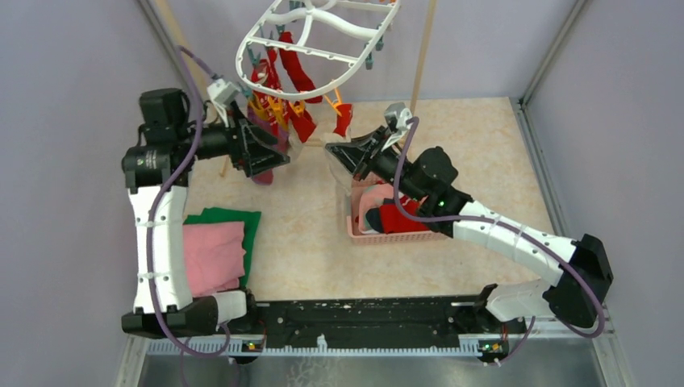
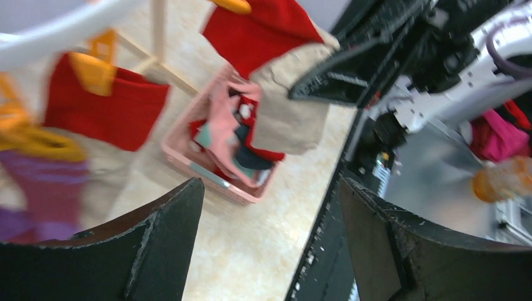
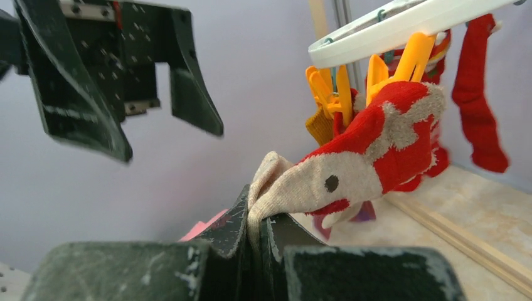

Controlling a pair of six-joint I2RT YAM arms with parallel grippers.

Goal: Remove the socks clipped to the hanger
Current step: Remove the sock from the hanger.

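Worktop (image 1: pixel 306 242): beige stone pattern, carries the basket and the cloths.

Left arm (image 1: pixel 157 234): stands up the left side, with its wrist turned in toward the left end of the hanger (image 3: pixel 389 30). Left jaws are spread wide with nothing between them. They sit just beside the hanging cluster; I can't tell whether they touch it.

Right arm (image 1: pixel 516 242): reaches diagonally from the bottom right, across the basket, toward the hanger. Right jaws are clamped on the toe of one sock.

The hanger is a white oval ring with cross bars. It hangs tilted above the far side of the worktop, next to a wooden pole (image 1: pixel 423 48).

Pink mesh basket (image 1: pixel 387 236): mid-worktop, under the right wrist. It holds a heap of loose socks (image 1: pixel 395 216) in red, pink and dark colours.

Folded pink cloth (image 1: pixel 214 258) lies on a green cloth (image 1: pixel 234 218), beside the left arm.

Clipped socks (image 1: pixel 298 76): mostly red, bunched under the left end of the hanger. A purple-striped sock (image 2: pixel 37 188) is among them, blurred in the left wrist view.

Gripped sock (image 3: pixel 351 169): beige and red with a dark dot. It is stretched between the right jaws and an orange clip (image 3: pixel 414 56) on the ring, so it is not off the hanger yet.

More orange clips (image 3: pixel 329 88) are bunched just left of that one.
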